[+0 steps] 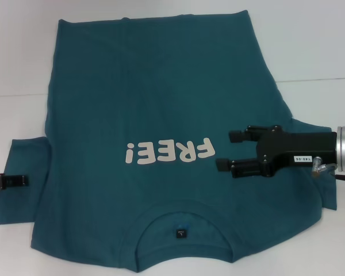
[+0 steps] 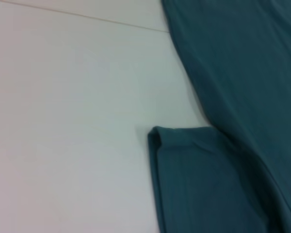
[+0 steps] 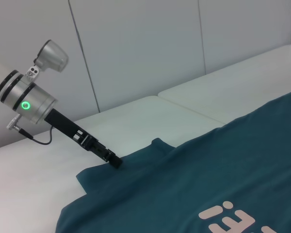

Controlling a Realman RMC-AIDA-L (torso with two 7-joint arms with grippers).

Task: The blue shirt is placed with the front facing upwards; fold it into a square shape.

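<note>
One blue shirt [image 1: 155, 115] lies flat, front up, collar near, on the white surface [image 1: 316, 40]; one "FREE!" print [image 1: 169, 152] shows; two grippers: the right gripper [image 1: 230, 150] hovers over the chest, jaws open; the left gripper [image 1: 14, 181] touches the left sleeve, jaws unclear.

One blue shirt [image 1: 155, 115]; two end effectors: left [image 1: 20, 180], right [image 1: 227, 150].
</note>
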